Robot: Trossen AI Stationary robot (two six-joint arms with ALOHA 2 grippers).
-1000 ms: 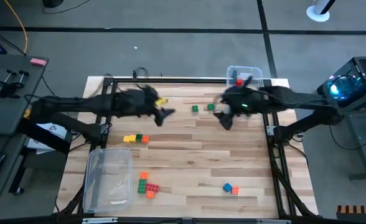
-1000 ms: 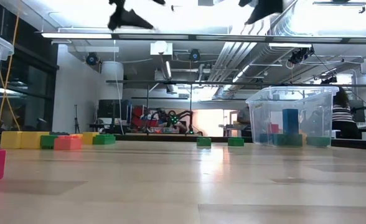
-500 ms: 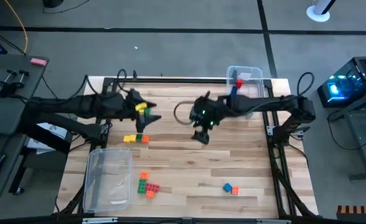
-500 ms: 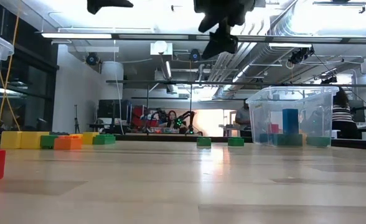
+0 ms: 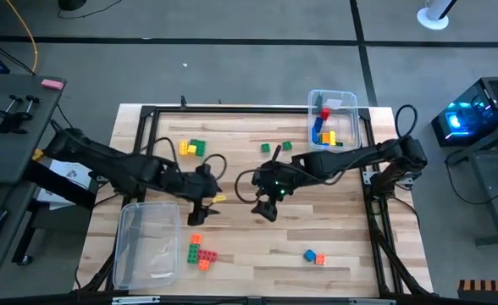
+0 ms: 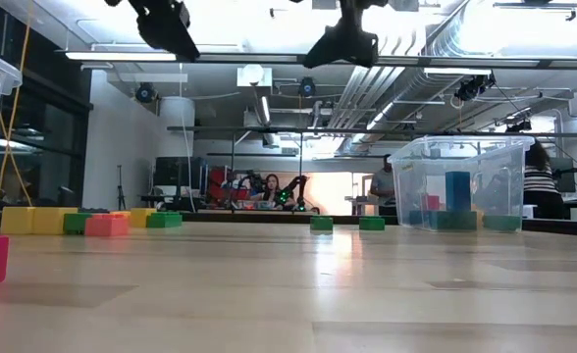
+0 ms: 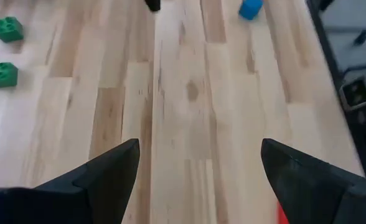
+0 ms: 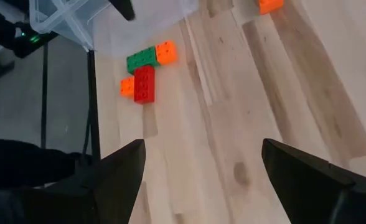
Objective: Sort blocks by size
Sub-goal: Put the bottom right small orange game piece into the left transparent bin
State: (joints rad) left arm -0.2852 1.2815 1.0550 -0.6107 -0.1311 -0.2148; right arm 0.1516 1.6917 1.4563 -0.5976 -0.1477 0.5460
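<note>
From above, the wooden counter [image 5: 257, 229] carries scattered blocks: a yellow and green pair [image 5: 192, 148] near the far left, two small green blocks [image 5: 276, 148] at the far middle, an orange, green and red cluster [image 5: 200, 252] by the near edge, and a blue and orange pair [image 5: 313, 257] to the near right. The left claw [image 5: 200, 209] hangs over the counter just beside an empty clear bin [image 5: 147, 243], and the right claw [image 5: 264, 207] hangs near the counter's middle; neither touches a block. A second clear bin [image 5: 332, 119] at the far right corner holds several blocks (blue, red and yellow). From counter height, both claws show only as dark shapes high above the surface, with a row of yellow, green and orange blocks [image 6: 82, 221] at the left and the filled bin [image 6: 457, 182] at the right. The left wrist view shows its two fingers [image 7: 108, 171] spread wide with nothing between them, bare wood below, two green blocks and a blue block [image 7: 251, 8] farther off. The right wrist view shows its fingers [image 8: 117, 169] equally wide and empty, looking toward the orange, green and red cluster [image 8: 144, 73] beside the empty bin.
</note>
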